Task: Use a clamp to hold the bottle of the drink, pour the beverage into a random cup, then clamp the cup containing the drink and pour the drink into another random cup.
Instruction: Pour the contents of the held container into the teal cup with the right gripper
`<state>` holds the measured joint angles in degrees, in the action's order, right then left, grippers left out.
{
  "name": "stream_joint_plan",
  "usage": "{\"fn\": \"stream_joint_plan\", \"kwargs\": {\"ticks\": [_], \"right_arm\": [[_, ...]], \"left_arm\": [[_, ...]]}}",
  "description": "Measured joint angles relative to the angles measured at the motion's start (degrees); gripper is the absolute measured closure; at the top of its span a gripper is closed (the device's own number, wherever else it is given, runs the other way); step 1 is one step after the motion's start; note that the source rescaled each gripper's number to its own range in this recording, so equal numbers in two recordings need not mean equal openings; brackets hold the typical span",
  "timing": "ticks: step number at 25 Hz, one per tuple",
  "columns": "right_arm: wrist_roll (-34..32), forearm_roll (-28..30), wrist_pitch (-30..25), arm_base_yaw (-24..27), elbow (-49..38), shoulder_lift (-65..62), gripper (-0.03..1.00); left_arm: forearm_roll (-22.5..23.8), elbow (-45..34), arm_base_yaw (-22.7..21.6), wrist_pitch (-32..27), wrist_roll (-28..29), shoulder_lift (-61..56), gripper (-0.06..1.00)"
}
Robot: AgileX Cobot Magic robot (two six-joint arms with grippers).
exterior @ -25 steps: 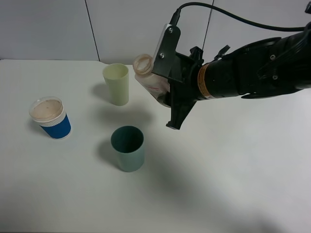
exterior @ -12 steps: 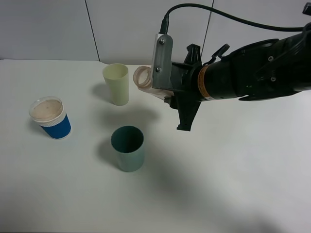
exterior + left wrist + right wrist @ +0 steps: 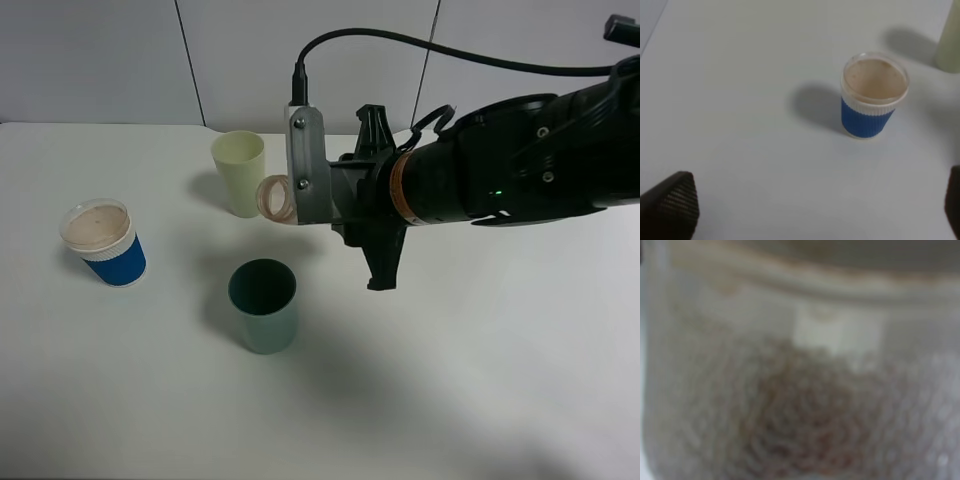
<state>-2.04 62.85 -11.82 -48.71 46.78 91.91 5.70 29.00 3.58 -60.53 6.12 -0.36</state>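
Observation:
My right gripper, the clamp, is shut on the bottle. The bottle lies almost level, with its tan mouth facing left. That mouth hangs just behind and above the teal cup, whose inside looks dark. No stream of beverage shows. In the right wrist view the bottle fills the frame as a blur, with a brownish tint behind its wall. The blue-sleeved paper cup stands at the left. It also shows in the left wrist view, well ahead of my open left gripper.
A pale yellow-green tumbler stands behind the bottle's mouth, and its edge shows in the left wrist view. The bulky right arm and its cable span the right side above the white table.
The right wrist has rolled, and the bottle has tipped from mouth-up to nearly level. It has moved left and down toward the teal cup. The cups have not moved.

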Motion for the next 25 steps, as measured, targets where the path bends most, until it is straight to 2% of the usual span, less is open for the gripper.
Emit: {"fn": "stream_joint_plan", "kwargs": {"ticks": [8, 19, 25], "right_arm": [[2.82, -0.64, -2.55, -0.18, 0.00, 0.00, 0.95], [11.53, -2.11, -6.31, -1.14, 0.00, 0.00, 0.95], [13.07, -2.16, -8.09, -1.96, 0.00, 0.08, 0.95]], "left_arm": [[0.00, 0.00, 0.00, 0.00, 0.00, 0.00, -0.06], [0.00, 0.00, 0.00, 0.00, 0.00, 0.00, -0.06], [0.00, 0.00, 0.00, 0.00, 0.00, 0.00, -0.06]]}}
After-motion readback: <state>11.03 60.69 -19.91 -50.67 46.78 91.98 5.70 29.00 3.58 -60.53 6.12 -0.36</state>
